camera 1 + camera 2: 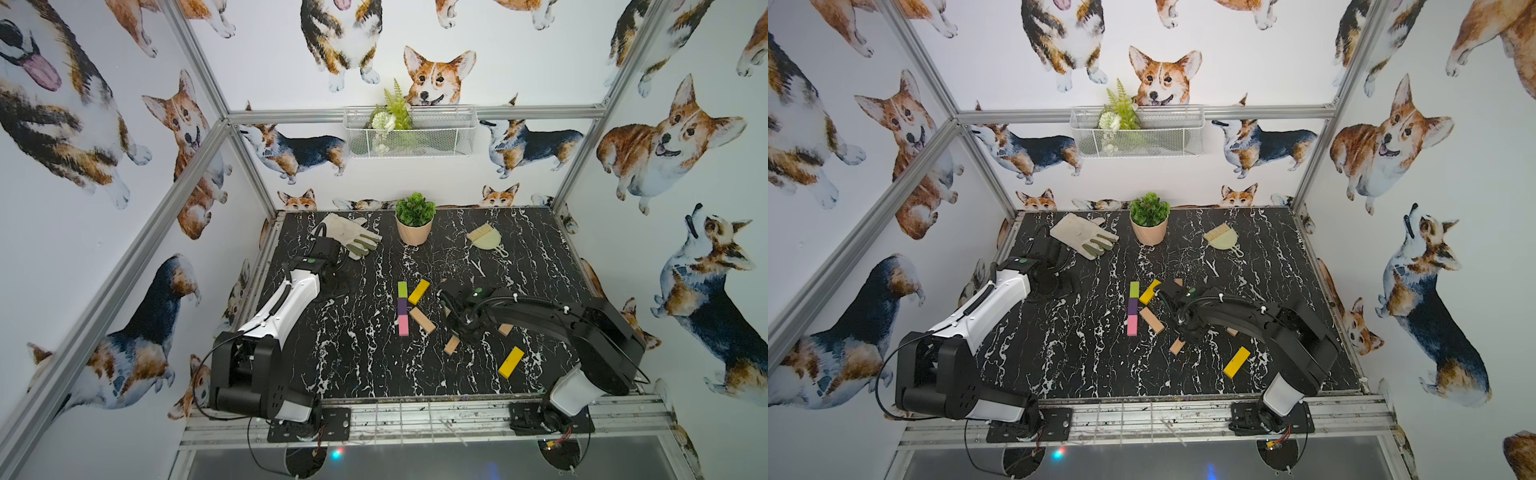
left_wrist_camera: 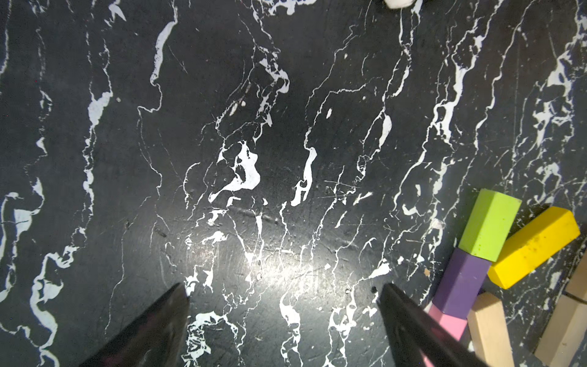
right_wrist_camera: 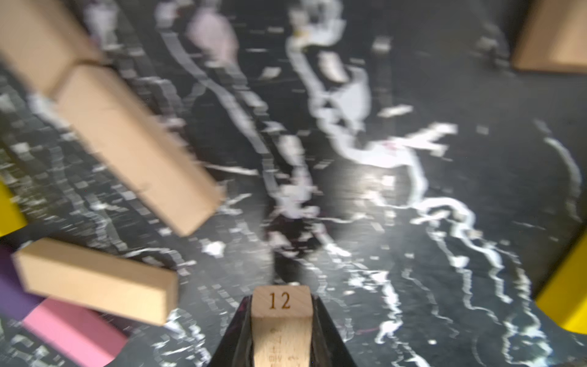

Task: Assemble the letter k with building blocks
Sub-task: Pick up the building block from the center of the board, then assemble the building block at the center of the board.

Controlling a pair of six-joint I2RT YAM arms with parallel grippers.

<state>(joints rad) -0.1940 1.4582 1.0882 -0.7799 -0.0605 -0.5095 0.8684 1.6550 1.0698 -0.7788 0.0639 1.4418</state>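
Building blocks (image 1: 1132, 306) sit mid-frame on the tabletop (image 1: 353, 353) in both top views, and the k is half there. Green block (image 1: 402, 289), purple block (image 1: 402, 306) and pink block (image 1: 403, 325) run end to end as the stem. A yellow block (image 1: 418, 291) slants off up and right, and a tan block (image 1: 422, 320) slants down and right.

My right pincer (image 3: 281, 300) is clamped on a numbered block (image 3: 281, 321), low centre in the right wrist view, with its stamped end poking past my tips. Whether it is clear of the tabletop I cannot tell; that view is smeared.

Now the worry. The tan block lies at lower left of that same view, close by, with pink and purple just behind it. If I swing in low, my load or a fingertip could clip that leg and skew it. The stem pieces only touch end to end, so one shove could break the line. Smooth wood may also twist in my grip and land crooked.

My left pincer (image 2: 283, 287) hangs spread wide over bare tabletop, holding nothing. Yet at lower right of the left wrist view, one finger overlaps the pink block, though it is well left of the stem. Only a long sideways move would knock the stem.
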